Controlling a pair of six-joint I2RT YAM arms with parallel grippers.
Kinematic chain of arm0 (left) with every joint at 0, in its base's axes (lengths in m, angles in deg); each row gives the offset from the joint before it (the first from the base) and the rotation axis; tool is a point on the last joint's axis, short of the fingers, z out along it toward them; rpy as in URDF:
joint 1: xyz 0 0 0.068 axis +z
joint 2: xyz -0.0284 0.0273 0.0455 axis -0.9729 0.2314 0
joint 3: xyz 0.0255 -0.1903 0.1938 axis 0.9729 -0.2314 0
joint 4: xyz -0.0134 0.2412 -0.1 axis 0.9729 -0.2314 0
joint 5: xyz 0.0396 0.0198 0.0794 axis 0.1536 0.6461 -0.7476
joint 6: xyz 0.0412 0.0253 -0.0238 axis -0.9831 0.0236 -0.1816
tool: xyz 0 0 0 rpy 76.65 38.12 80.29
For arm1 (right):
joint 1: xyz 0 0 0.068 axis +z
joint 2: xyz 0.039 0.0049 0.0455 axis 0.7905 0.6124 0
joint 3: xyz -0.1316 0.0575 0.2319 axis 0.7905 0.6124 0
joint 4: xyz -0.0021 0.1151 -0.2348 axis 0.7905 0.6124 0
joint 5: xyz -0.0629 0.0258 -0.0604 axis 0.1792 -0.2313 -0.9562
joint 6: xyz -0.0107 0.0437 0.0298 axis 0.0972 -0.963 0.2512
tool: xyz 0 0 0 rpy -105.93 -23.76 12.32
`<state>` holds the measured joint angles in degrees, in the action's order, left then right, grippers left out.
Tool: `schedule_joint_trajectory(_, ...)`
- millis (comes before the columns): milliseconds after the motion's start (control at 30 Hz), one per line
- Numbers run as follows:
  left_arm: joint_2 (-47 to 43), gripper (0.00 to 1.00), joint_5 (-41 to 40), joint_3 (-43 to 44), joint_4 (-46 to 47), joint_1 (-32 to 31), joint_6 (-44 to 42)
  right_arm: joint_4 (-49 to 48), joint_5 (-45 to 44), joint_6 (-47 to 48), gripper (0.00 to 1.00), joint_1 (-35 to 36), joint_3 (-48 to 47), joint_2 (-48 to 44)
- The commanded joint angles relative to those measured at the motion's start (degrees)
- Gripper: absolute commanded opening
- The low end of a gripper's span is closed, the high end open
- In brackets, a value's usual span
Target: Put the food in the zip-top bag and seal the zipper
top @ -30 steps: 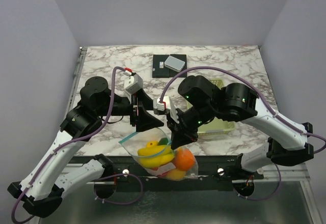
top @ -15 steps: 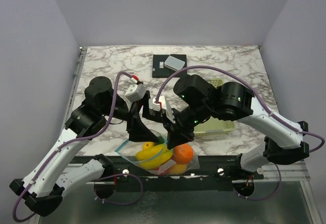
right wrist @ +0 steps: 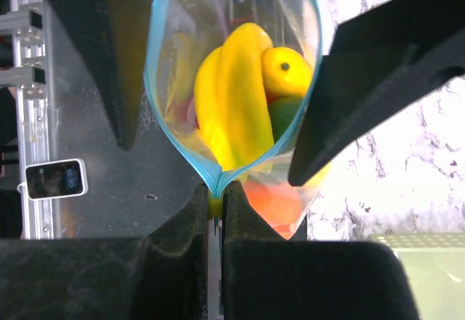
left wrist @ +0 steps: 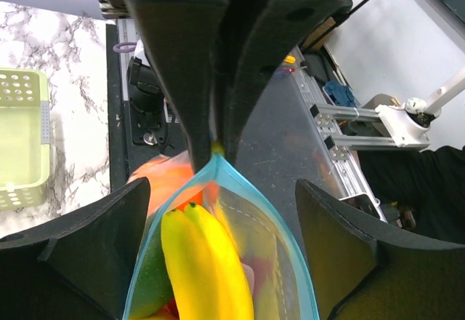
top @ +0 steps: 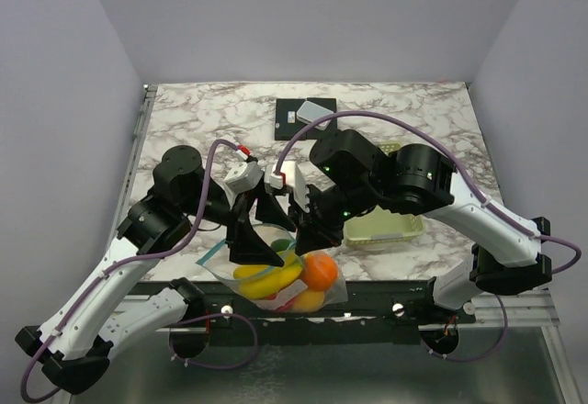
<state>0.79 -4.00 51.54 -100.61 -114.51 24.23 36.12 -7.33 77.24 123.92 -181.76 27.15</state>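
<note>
The clear zip-top bag (top: pixel 219 264) hangs at the table's front edge with its mouth open. Inside are a yellow banana (top: pixel 271 280), an orange (top: pixel 319 271), a lemon (right wrist: pixel 283 73) and a dark green fruit (right wrist: pixel 287 113). My right gripper (top: pixel 308 234) is shut on one end of the light blue zipper (right wrist: pixel 156 94), as the right wrist view (right wrist: pixel 216 196) shows. My left gripper (top: pixel 260 230) is wide open, one finger either side of the bag's mouth (left wrist: pixel 223 189), not touching it. The zipper (left wrist: pixel 261 204) is parted along most of its length.
The pale yellow-green basket (top: pixel 386 225) stands on the marble table to the right of the bag and looks empty. A black square pad (top: pixel 292 129) with a grey block (top: pixel 315 110) lies at the back. The black front rail (top: pixel 404 294) runs under the bag.
My right gripper and the bag have shifted left. My left gripper has come down towards the front edge and now straddles the bag's mouth. The right gripper has kept its hold.
</note>
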Motion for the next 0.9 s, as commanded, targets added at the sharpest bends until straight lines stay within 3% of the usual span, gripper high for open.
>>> schedule_joint_trajectory(0,-1.4,0.82,-0.4,-0.7,1.5,-0.2,-0.8,-0.5,-6.0,-4.5,0.01,0.4,-1.6,0.1)
schedule_joint_trajectory(367,-0.9,0.82,-3.9,-2.0,1.6,-0.3,-0.2,-2.8,-11.6,-15.2,0.01,0.4,-3.5,0.3)
schedule_joint_trajectory(867,-2.9,0.84,-14.2,-4.0,-1.8,-0.2,-1.1,2.0,-18.2,-20.7,0.01,0.4,-8.5,2.8)
